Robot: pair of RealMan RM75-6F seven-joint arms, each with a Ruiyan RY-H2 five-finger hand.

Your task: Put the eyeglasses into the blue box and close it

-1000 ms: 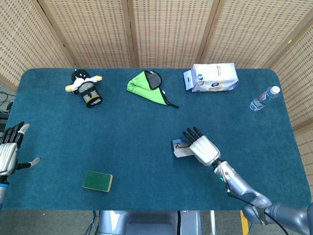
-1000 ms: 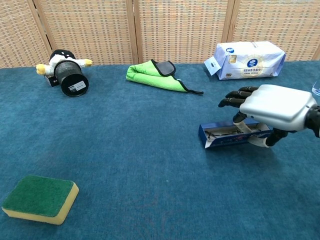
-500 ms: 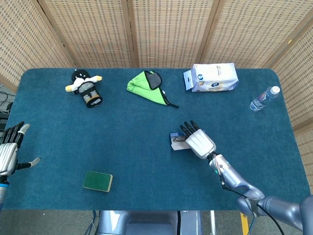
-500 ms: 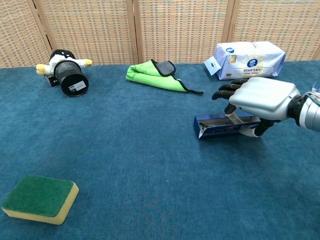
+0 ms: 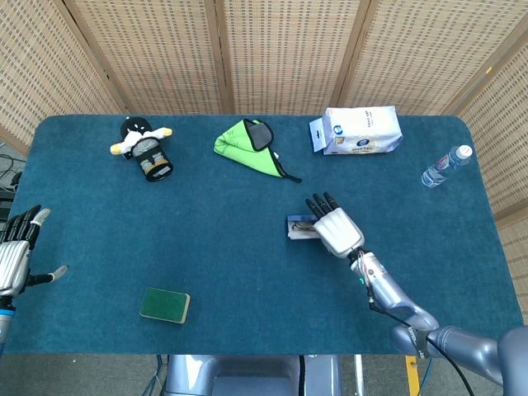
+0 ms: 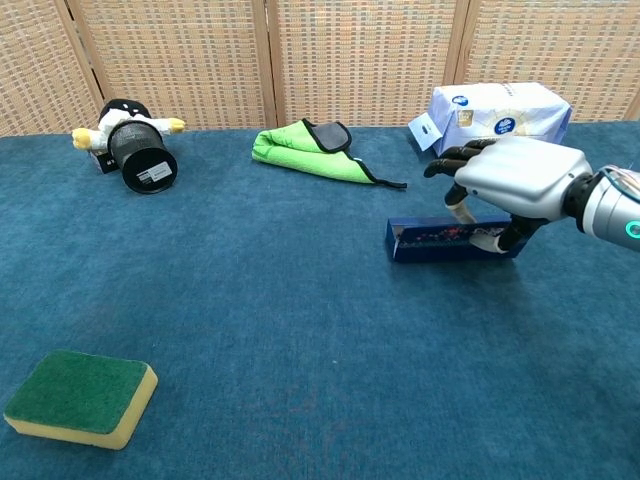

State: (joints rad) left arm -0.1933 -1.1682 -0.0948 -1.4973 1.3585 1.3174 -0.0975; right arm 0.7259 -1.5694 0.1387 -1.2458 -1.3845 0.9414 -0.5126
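Green on top and yellow beneath, a sponge (image 6: 80, 398) lies closest to us, near the front edge of the table (image 5: 231, 239) toward its left side. Off the left edge our left hand (image 5: 16, 256) hangs with fingers spread, holding nothing.

Further in, right of the middle, the blue box (image 6: 440, 240) rests flat on the blue cloth. Our right hand (image 6: 510, 180) lies over its right end, palm down, dark fingers (image 6: 450, 165) reaching past the far wall and the thumb tucked against the near side. We cannot tell whether it truly grips the box or only rests on it. The eyeglasses (image 5: 306, 224) show faintly inside the box in the head view, beside the fingers.

Along the back edge, from left to right, we see a black cup with a penguin toy (image 6: 135, 145), a folded green cloth (image 6: 305, 145), and a white pack of wipes (image 6: 495, 118). A water bottle (image 5: 445, 166) lies near the right edge.
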